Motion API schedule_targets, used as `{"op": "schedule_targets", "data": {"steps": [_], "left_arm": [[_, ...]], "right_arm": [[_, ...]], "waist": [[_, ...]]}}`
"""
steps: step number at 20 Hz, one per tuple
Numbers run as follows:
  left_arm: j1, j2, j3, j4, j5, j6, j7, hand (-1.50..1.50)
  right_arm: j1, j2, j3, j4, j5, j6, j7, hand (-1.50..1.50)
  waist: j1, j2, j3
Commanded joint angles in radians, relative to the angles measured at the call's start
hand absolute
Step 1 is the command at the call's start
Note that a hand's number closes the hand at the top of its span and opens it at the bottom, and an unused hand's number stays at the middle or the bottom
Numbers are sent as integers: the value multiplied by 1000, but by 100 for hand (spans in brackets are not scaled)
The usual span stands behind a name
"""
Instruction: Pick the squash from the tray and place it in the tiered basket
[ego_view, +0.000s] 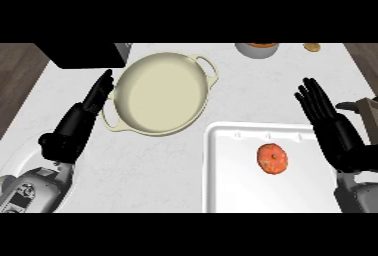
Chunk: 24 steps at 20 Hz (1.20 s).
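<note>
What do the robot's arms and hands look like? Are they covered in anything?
Both hands, left hand and right hand, are plain black, with long slim fingers and a thumb, rather like gloved human hands. Each sits on a bare grey metallic forearm with darker recesses. No sleeves, cables or markings show.
</note>
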<state>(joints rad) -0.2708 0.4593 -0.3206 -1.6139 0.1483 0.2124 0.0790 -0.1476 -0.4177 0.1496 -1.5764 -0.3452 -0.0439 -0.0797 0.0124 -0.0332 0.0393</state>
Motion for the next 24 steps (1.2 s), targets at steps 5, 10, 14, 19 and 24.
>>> {"op": "schedule_targets", "data": {"steps": [5, 10, 14, 19, 24], "left_arm": [[78, -56, 81, 22, -34, 154, -26, 0], [108, -133, 52, 37, -21, 187, -26, 0], [128, -197, -3, 63, -67, 219, -61, 0], [104, -207, 27, 60, -60, 217, -37, 0], [116, -181, 30, 55, -76, 216, -45, 0]], "right_arm": [[98, 55, -332, -55, -237, -11, -243, 150], [166, 227, -383, 67, -455, 49, -221, -150], [317, 185, -356, 92, -485, 424, -352, -150], [530, 23, -448, -5, -385, 583, -417, -150], [590, -174, -462, -155, -27, 408, -338, -150]], "waist": [[-50, 26, -36], [-39, 34, -33], [-35, 33, -37], [-41, 29, -39], [-47, 29, -45]]}}
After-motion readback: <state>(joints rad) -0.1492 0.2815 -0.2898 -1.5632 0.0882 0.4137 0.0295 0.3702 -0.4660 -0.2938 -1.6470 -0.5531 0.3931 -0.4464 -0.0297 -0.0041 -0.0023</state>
